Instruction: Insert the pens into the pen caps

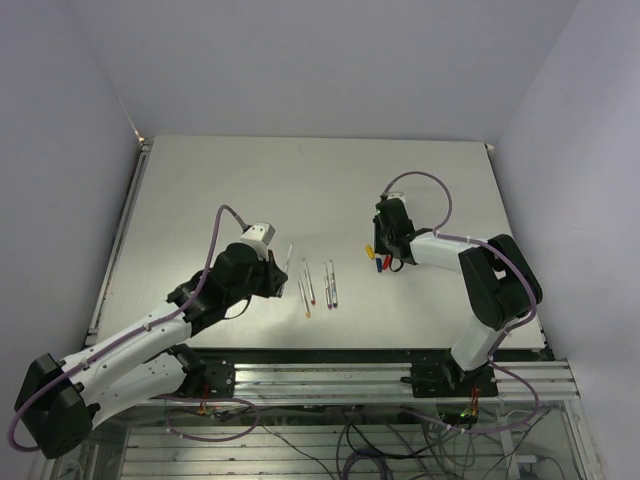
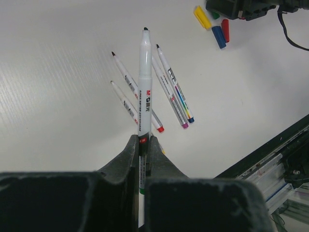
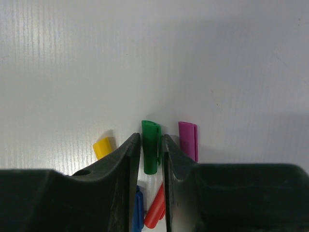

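At the left gripper (image 2: 144, 140), a pen (image 2: 144, 87) is clamped tight, tip out for capping; the green cap (image 3: 151, 129) is closely flanked by the right gripper (image 3: 151, 141), contact undeterminable.

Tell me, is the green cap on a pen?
Off: green cap sits between the right fingers; pen in the left fingers shows bare tip.

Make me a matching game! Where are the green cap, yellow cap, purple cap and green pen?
Things:
1. green cap
2. yellow cap
3. purple cap
4. green pen

Places:
A. gripped by the left gripper
B. lying at the left in the right wrist view
C. between the jaws of the right gripper
D. lying at the right in the right wrist view

Pairs: 1-C, 2-B, 3-D, 4-A
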Controlling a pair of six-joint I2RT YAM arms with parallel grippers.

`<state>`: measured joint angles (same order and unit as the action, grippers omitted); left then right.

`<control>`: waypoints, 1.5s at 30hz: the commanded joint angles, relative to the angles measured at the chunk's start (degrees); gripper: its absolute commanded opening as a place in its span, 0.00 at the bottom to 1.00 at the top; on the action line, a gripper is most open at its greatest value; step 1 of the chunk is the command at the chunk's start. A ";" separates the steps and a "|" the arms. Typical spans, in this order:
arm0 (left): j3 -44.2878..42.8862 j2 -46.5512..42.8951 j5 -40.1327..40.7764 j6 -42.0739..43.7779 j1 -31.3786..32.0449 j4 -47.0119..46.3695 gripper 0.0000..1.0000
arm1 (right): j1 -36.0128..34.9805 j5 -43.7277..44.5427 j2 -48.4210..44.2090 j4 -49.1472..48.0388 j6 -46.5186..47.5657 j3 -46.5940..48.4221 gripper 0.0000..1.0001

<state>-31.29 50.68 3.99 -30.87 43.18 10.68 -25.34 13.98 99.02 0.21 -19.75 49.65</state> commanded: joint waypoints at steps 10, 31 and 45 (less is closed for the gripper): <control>0.01 -0.71 1.53 0.70 -0.11 0.52 0.07 | 0.12 -0.53 -0.17 2.95 -3.24 -2.28 0.00; -4.57 2.08 1.51 3.55 -0.10 -10.64 0.07 | 0.12 -1.79 -14.55 -7.17 -2.45 5.46 0.00; -7.48 4.01 -12.80 2.68 3.47 -22.12 0.07 | -0.05 -18.16 -36.72 -36.33 -10.98 -13.13 0.00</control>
<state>-37.52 54.08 -2.26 -26.52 45.63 -4.03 -25.30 2.87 65.45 -23.73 -27.14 39.57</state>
